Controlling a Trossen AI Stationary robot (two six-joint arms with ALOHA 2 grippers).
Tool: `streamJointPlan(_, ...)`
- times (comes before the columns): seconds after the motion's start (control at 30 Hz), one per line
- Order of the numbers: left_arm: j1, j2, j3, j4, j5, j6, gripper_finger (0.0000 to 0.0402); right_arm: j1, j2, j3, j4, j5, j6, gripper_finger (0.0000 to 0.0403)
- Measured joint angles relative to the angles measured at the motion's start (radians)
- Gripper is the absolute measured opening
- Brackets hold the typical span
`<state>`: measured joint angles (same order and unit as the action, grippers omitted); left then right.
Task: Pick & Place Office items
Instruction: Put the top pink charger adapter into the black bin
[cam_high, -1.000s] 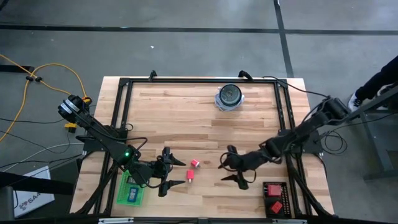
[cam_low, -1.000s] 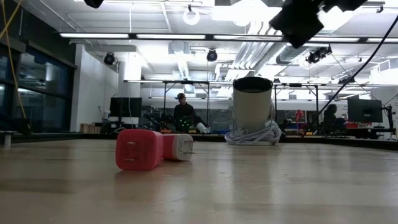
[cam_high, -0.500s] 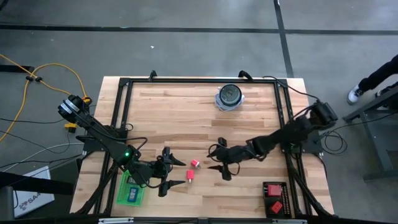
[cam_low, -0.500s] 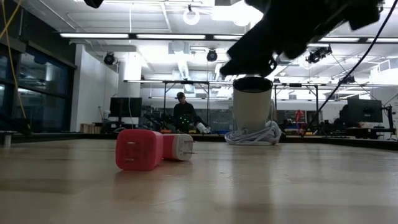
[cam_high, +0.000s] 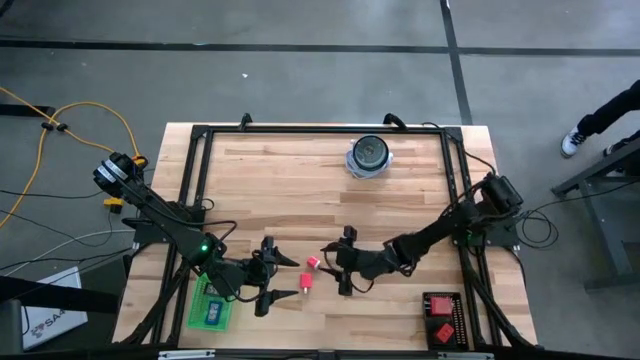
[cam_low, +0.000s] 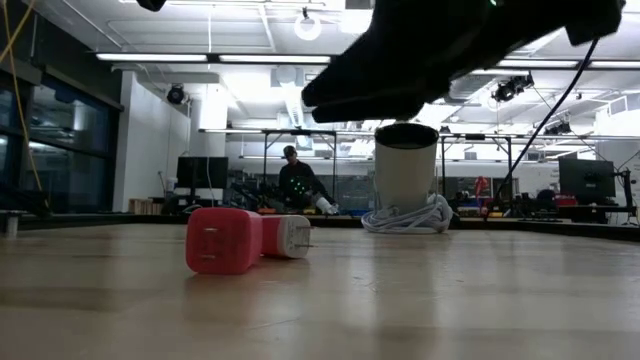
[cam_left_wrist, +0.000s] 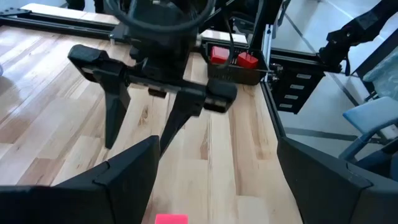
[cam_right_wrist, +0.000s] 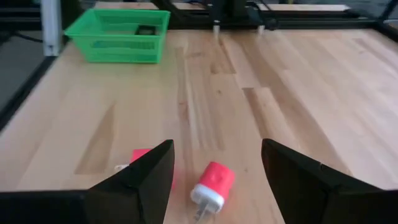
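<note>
Red charger (cam_high: 313, 263) just beside right end effector (cam_high: 335, 266), fingers spread; left end effector (cam_high: 283, 276) also spread, nearby.

- The table (cam_high: 300, 190) has a light wood top with a black metal frame round it.
- A red plug (cam_high: 304, 284) and a smaller pink plug (cam_high: 313, 263) lie close together near the middle.
- A green tray (cam_high: 213, 309) sits on the left front corner.
- A black tray (cam_high: 442, 319) sits on the right front corner.
- A round blue-white thing with a dark top (cam_high: 368, 155) stands near the far edge.
</note>
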<state>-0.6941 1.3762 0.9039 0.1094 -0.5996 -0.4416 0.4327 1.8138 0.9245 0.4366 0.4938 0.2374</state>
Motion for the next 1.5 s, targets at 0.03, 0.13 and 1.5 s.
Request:
streamJointPlan(0.03, 0.000, 0.000, 0.000, 0.003, 0.000, 0.000, 0.0317, 0.003, 0.011, 0.022, -0.020, 0.013, 0.001, 0.0229)
streamJointPlan(0.13, 0.000, 0.000, 0.000, 0.004, 0.000, 0.000, 0.0317, 0.003, 0.044, 0.077, -0.075, 0.035, 0.025, 0.0229)
streamJointPlan(1.5, 0.000, 0.000, 0.000, 0.034, 0.000, 0.000, 0.0317, -0.015, 0.191, 0.126, -0.107, 0.007, 0.294, 0.0229)
